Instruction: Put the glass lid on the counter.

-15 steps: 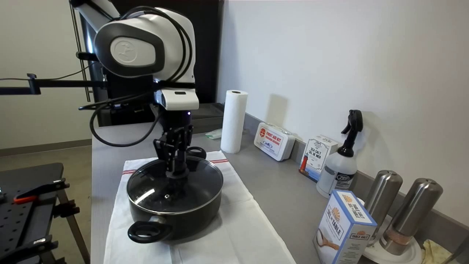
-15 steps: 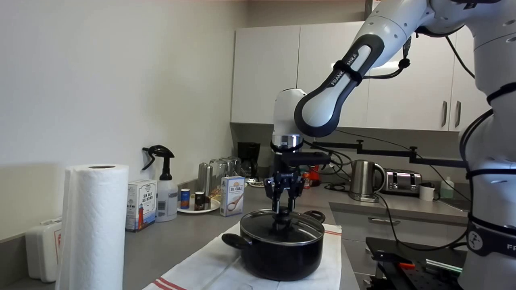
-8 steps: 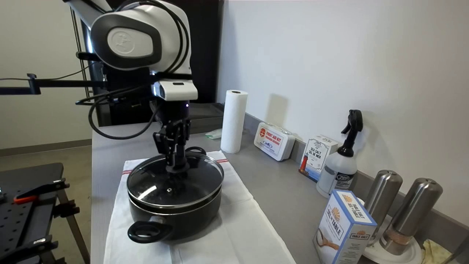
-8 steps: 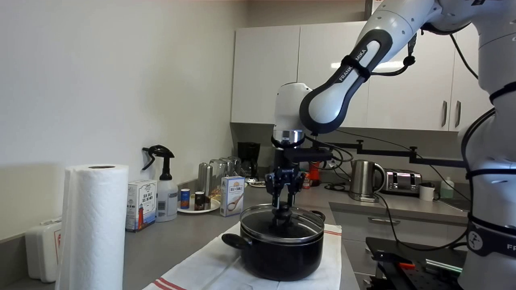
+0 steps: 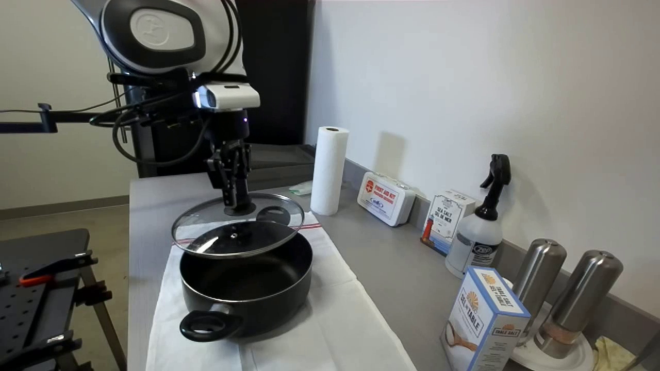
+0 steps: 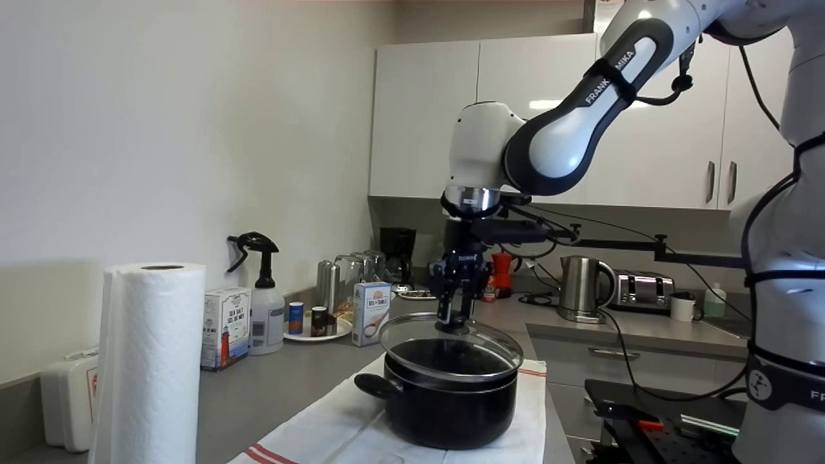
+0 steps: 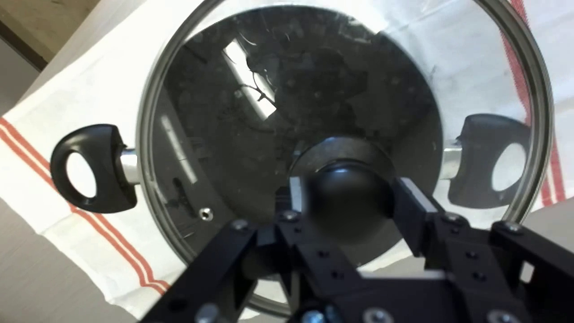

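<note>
- Wrist view: the hand [image 7: 351, 195] has the black knob [image 7: 350, 211] of the glass lid [image 7: 291, 89] pinched between its two fingers [image 7: 413, 220], one to each side.
- In both exterior views the lid hangs from the hand over the black pot [image 5: 263, 314].
- In an exterior view the open mouth of the pot shows beneath the near edge of the lid, so a gap lies between them.
- Seen from the wrist, the metal rim [image 7: 543, 112] circles the see-through disc; one pot handle [image 7: 107, 168] sticks out past it, while the other handle [image 7: 475, 157] shows through the glass.
- The pot stands on a red-striped white cloth [image 5: 335, 324], which is spread on the grey desk [image 5: 384, 263].
- The arm [image 6: 561, 148] is above, with the hand pointing down at the lid.
- Toward the wall [image 5: 464, 77], the desk carries a paper towel roll [image 5: 330, 172], a first aid kit [image 5: 384, 200], a sea salt box [image 5: 447, 221] and a spray bottle [image 5: 474, 245].
- Near the bottle are a table salt box [image 5: 484, 319] and two steel grinders [image 5: 580, 296], one of them plainly standing on a white plate [image 5: 567, 360].
- In an exterior view a steel kettle [image 6: 578, 287] and a toaster [image 6: 642, 291] stand side by side, well apart from the pot, below white cabinets [image 6: 425, 122].
</note>
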### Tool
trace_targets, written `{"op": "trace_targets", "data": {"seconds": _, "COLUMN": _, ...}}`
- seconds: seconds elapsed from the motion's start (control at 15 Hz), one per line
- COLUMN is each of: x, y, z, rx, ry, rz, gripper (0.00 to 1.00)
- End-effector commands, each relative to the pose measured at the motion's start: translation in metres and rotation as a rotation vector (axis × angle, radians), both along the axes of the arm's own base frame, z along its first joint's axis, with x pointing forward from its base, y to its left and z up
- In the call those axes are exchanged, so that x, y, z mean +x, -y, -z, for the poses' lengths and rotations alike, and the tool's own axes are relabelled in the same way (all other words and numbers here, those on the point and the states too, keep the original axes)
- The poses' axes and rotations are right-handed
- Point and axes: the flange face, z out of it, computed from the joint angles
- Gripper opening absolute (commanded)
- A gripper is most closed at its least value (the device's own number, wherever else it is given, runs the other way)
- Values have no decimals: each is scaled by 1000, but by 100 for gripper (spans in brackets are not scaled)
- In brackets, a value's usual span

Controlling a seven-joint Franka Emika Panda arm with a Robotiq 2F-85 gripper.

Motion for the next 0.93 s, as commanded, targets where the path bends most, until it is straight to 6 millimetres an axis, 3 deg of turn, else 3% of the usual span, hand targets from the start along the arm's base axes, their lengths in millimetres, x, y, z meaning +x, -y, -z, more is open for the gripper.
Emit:
{"op": "trace_targets", "data": {"seconds": 0.0, "x": -6, "y": -47, "z": -12, "rx": -19, "ry": 13, "rz": -94, "gripper": 25}}
{"op": "trace_targets", "data": {"seconds": 0.53, "x": -7, "y": -173, "z": 4, "rx": -42, "ry": -12, "rz": -364, "gripper": 25}}
{"op": "trace_targets", "data": {"seconds": 0.87, "x": 0, "y": -230, "z": 31, "rx": -68, "ry": -37, "rz": -500, "gripper": 25}}
